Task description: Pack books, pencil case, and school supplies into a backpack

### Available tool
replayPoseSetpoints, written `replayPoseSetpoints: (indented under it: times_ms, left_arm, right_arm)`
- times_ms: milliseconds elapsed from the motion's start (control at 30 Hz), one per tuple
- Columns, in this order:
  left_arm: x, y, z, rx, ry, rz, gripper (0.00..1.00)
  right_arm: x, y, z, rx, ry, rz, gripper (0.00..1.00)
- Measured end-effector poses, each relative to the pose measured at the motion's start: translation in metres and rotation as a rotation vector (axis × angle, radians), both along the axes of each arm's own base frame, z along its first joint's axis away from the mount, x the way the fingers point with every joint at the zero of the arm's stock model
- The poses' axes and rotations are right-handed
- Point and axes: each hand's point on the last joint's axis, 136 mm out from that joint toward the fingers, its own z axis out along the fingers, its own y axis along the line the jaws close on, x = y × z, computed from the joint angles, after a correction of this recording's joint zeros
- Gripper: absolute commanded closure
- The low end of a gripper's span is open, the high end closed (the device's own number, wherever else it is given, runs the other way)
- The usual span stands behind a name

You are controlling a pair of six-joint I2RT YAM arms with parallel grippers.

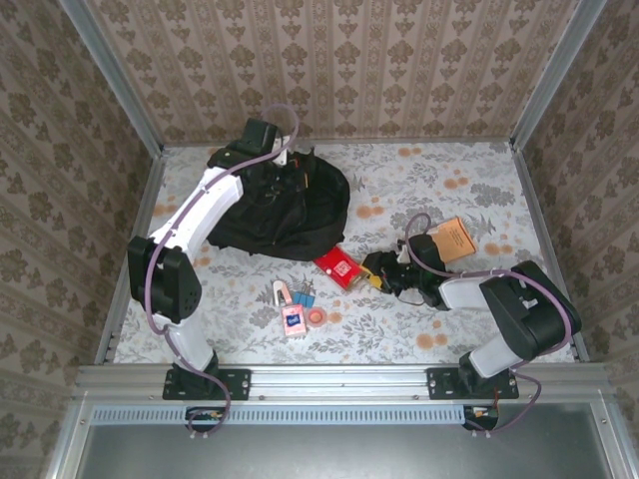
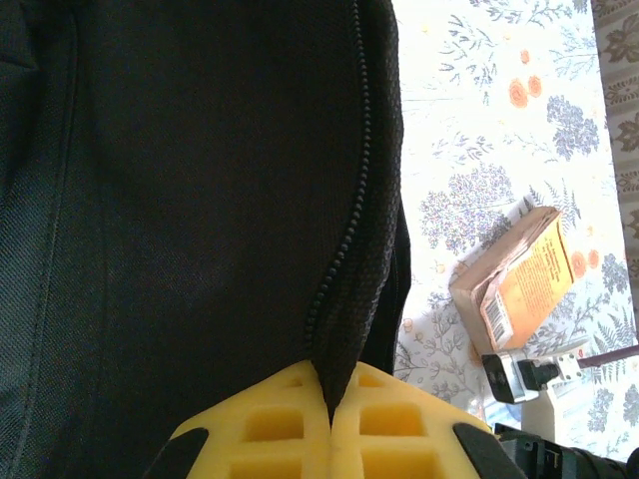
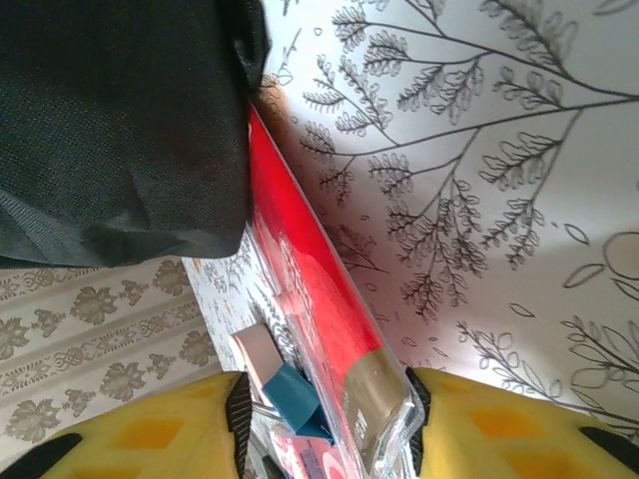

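The black backpack (image 1: 290, 205) lies at the back left of the table. My left gripper (image 1: 283, 158) is at its far top edge, shut on a fold of black fabric beside the zip (image 2: 344, 230); in the left wrist view the yellow pads (image 2: 270, 419) pinch that fold of the backpack (image 2: 180, 180). The flat red pencil case (image 1: 337, 265) lies in front of the backpack. My right gripper (image 1: 377, 271) straddles its near end (image 3: 319, 289): the right pad (image 3: 479, 419) touches it and a gap remains at the left pad. An orange-tan book (image 1: 454, 239) lies behind that arm.
Loose school supplies sit at the front centre: blue binder clips (image 1: 303, 294), a pink card (image 1: 293, 319) and a pink tape roll (image 1: 318, 318). A blue clip (image 3: 295, 399) shows beside the pencil case. The book (image 2: 529, 284) lies beyond the backpack's edge. Metal rails and papered walls ring the table.
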Motion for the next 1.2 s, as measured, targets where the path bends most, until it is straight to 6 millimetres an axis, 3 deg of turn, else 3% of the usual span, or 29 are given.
replayPoseSetpoints:
  times_ms: [167, 300, 467, 633, 833, 967, 1200]
  left_arm:
    - [-0.001, 0.0, -0.004, 0.002, 0.006, 0.0, 1.0]
    - [-0.001, 0.0, -0.003, 0.001, 0.003, 0.0, 1.0]
    - [-0.003, 0.001, 0.0, -0.003, -0.005, 0.0, 1.0]
    - [-0.003, 0.002, 0.0, -0.003, -0.006, 0.0, 1.0]
    - [-0.003, 0.009, 0.008, 0.006, -0.014, -0.005, 1.0]
    - [0.004, 0.025, 0.033, 0.008, -0.051, 0.008, 1.0]
    - [0.005, 0.04, 0.082, 0.0, -0.117, 0.0, 1.0]
  right_arm:
    - [0.002, 0.007, 0.009, 0.032, -0.033, 0.004, 0.6]
    - [0.005, 0.024, 0.017, 0.049, -0.051, 0.04, 0.65]
    - [0.015, 0.043, 0.02, 0.069, -0.057, 0.064, 0.81]
    - [0.017, 0.045, 0.017, 0.063, -0.051, 0.061, 1.0]
    - [0.009, 0.03, 0.031, -0.031, -0.089, 0.05, 1.0]
    - [-0.004, 0.006, 0.049, -0.15, -0.132, 0.035, 1.0]
    - [-0.017, -0.032, 0.114, -0.35, -0.291, 0.02, 1.0]
